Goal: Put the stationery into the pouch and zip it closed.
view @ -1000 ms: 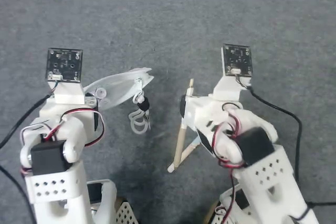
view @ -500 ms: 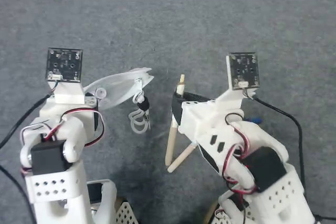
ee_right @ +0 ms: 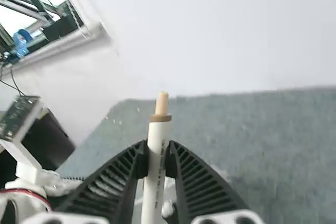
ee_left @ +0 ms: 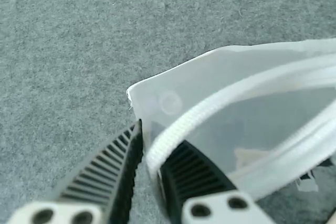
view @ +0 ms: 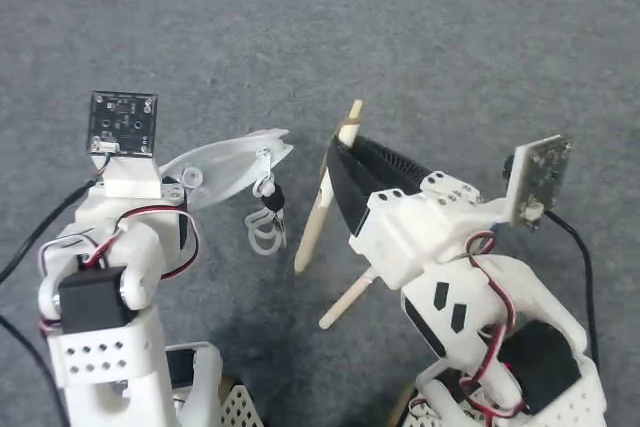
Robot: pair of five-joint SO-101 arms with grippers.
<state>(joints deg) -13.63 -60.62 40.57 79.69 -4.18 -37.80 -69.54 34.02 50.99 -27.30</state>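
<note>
Pinching the clear pouch (view: 226,167) at its zipper end, the left tool (ee_left: 147,145) is holding it over the tabletop (view: 480,57). The right tool (ee_right: 156,150) is clamping a tilted pencil (view: 318,209) just beside the pouch.

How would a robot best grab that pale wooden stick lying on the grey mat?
Probably at its exposed middle, from straight above, jaws across its width: the pale wooden stick lies flat on the grey mat, thin and straight.
</note>
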